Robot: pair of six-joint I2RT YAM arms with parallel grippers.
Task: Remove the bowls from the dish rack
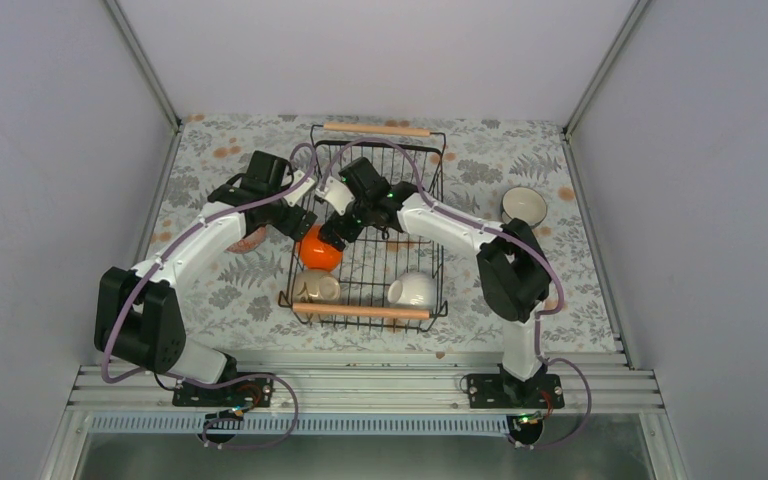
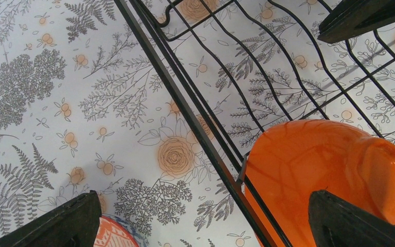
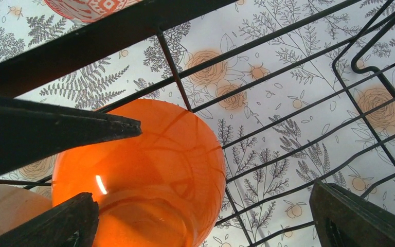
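Pincer of right arm (image 3: 201,194) gapes wide over orange bowl (image 3: 144,154).

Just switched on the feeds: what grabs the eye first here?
The orange bowl glows at the left wall of the black dish rack, with the left gripper and right gripper both open close to it. A beige bowl and a white bowl sit at its near end.

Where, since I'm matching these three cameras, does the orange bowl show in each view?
Top external: orange bowl just left of centre, inside the dish rack at its left wall.
Left wrist: orange bowl lower right, to the right of the rack's slanting side wire.
Right wrist: orange bowl lower left, against the rack wires.
Shared landmark: the black rack wire beside the bowl.
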